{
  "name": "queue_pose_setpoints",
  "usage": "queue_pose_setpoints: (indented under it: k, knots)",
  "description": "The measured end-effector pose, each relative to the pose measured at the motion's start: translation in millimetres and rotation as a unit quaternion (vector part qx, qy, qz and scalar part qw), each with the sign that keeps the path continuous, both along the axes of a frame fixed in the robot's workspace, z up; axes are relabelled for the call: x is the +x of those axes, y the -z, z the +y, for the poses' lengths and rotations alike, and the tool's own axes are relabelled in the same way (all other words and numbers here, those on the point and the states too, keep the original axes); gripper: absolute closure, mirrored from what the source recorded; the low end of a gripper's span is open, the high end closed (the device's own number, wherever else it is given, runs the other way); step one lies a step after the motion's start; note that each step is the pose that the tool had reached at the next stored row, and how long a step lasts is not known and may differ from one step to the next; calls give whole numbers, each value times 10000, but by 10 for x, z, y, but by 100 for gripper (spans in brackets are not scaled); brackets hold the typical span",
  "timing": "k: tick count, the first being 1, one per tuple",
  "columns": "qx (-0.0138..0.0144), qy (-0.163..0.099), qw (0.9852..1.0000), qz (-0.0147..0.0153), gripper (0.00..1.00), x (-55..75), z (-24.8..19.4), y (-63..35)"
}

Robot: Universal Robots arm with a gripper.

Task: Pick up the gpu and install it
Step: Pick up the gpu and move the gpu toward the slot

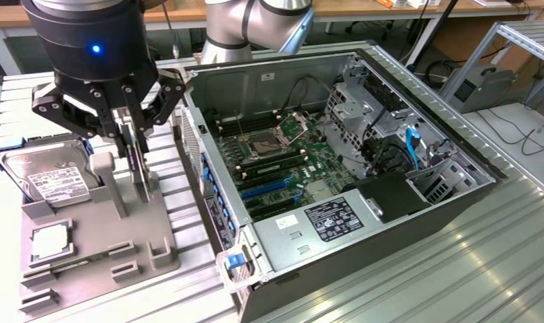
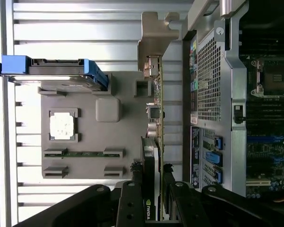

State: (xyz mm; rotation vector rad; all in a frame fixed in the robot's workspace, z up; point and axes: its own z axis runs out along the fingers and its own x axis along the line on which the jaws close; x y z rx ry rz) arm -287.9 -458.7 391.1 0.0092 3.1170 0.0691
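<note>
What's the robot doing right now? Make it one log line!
tool: closed on gpu | gpu: standing on edge at grey tray | computer case: open, gpu not in yet

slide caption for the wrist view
Gripper clamped on the gpu, upright at the grey tray beside the open pc case.

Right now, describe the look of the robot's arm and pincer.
The arm is pale silver-grey, built of thick tubes with rounded joint housings. Its wrist end is a fat black cylinder with a small blue light glowing on it. The pincer beneath is matte black: jointed linkage bars pinned with round silvery bolts, narrowing to slim tips.
</note>
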Motion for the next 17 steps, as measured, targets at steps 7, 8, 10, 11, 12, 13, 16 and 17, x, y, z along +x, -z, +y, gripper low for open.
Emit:
queue_pose_setpoints:
  k: [7,8,10,11,12,13,16,17]
  knots:
    - [0,0,10000,-1,73,0,0,-118]
    - [0,0,10000,-1,73,0,0,-130]
    - [0,0,10000,-1,73,0,0,-158]
    - [0,0,10000,-1,73,0,0,-182]
    - [0,0,10000,-1,73,0,0,-207]
    - [0,0,10000,-1,73,0,0,-224]
    - [0,0,10000,-1,73,0,0,-287]
    - [0,0,10000,-1,73,0,0,-307]
